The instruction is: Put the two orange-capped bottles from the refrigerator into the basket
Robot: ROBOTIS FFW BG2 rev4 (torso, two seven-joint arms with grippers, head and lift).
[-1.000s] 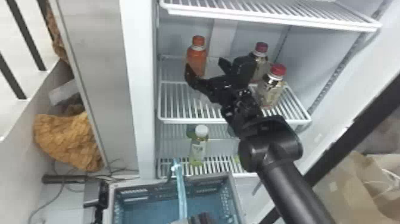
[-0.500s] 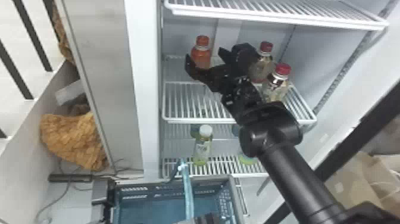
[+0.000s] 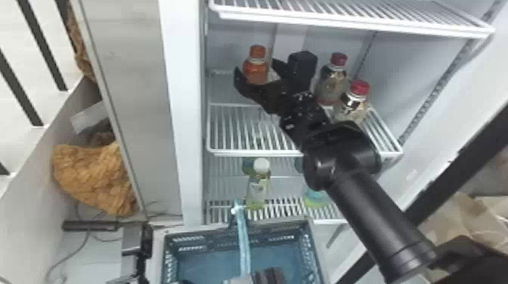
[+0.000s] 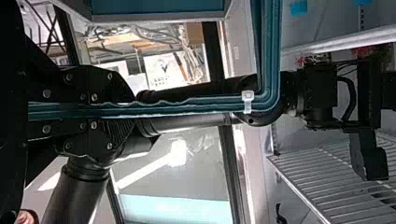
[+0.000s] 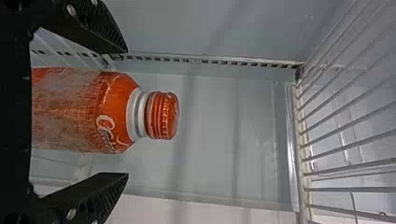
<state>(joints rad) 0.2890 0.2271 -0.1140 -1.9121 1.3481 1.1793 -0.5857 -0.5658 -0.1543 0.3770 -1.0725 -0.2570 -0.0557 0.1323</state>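
Observation:
An orange bottle with an orange cap (image 3: 255,70) stands on the refrigerator's middle shelf, at its left. My right gripper (image 3: 258,75) is open with the bottle between its fingers. Seen from the right wrist, the gripper (image 5: 126,113) has a finger on either side of the orange bottle (image 5: 84,112), with a gap beside each. The blue basket (image 3: 314,251) is below, before the refrigerator. My left gripper (image 3: 266,277) is at the bottom edge; in the left wrist view this gripper (image 4: 133,110) is shut on the basket's blue handle (image 4: 210,105).
Two red-capped bottles (image 3: 332,81) (image 3: 353,104) stand right of my right gripper on the same shelf. A white-capped bottle (image 3: 259,187) is on the shelf below. The upper wire shelf (image 3: 351,22) hangs above the right gripper, and the refrigerator's side wall (image 3: 185,113) rises at left.
My right gripper has moved left and deeper into the refrigerator, so the orange bottle is now between its open fingers. The left gripper keeps its hold near the basket.

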